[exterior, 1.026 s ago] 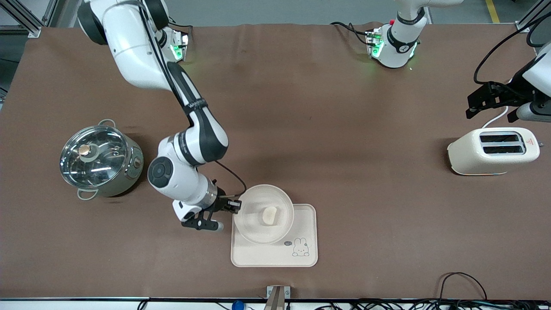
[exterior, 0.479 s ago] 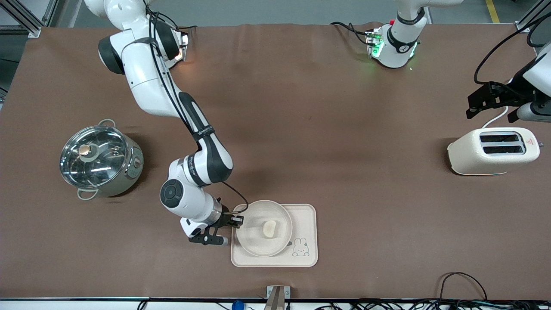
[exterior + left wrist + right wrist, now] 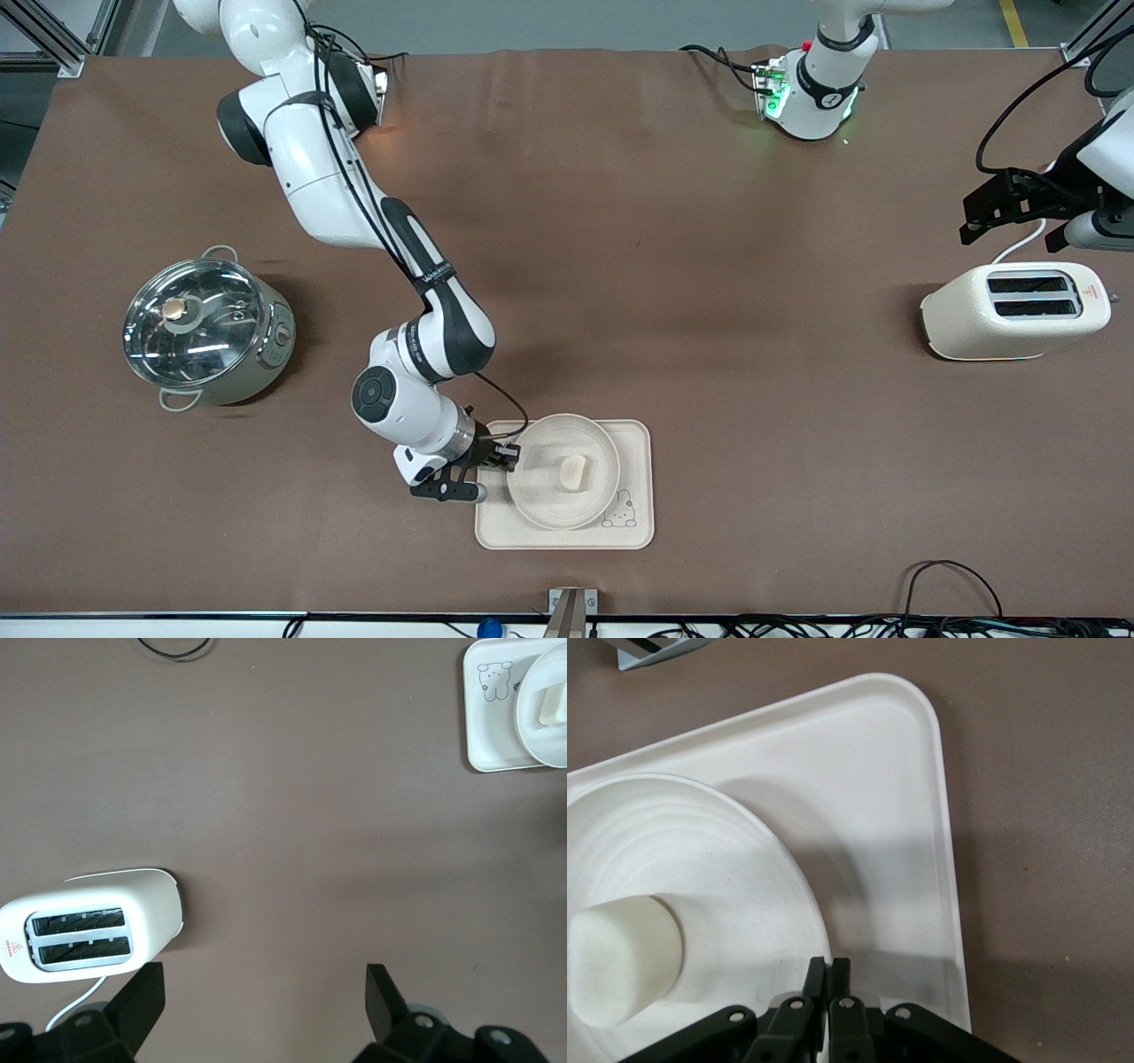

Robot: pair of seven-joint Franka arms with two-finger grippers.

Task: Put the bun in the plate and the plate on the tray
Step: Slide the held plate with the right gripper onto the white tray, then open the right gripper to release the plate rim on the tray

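The round cream plate (image 3: 540, 496) lies over the rectangular tray (image 3: 634, 439) and covers part of its rabbit drawing. The small cream-white bun (image 3: 573, 470) lies in the plate. My right gripper (image 3: 508, 457) is shut on the plate's rim at the side toward the right arm's end. In the right wrist view its fingers (image 3: 829, 970) pinch the rim of the plate (image 3: 744, 895), with the bun (image 3: 625, 961) inside and the tray (image 3: 877, 815) beneath. I cannot tell whether the plate rests fully on the tray. My left gripper (image 3: 1010, 208) is open and empty, waiting above the toaster (image 3: 1014, 310); its own view (image 3: 263, 1001) shows the same.
A steel pot with a glass lid (image 3: 208, 332) stands toward the right arm's end. The cream toaster (image 3: 89, 926) stands at the left arm's end. The plate (image 3: 554, 735) and tray (image 3: 492, 726) show far off in the left wrist view.
My right gripper has carried the plate with the bun toward the front camera and toward the left arm's end, lowering it over the tray. The left arm has not moved.
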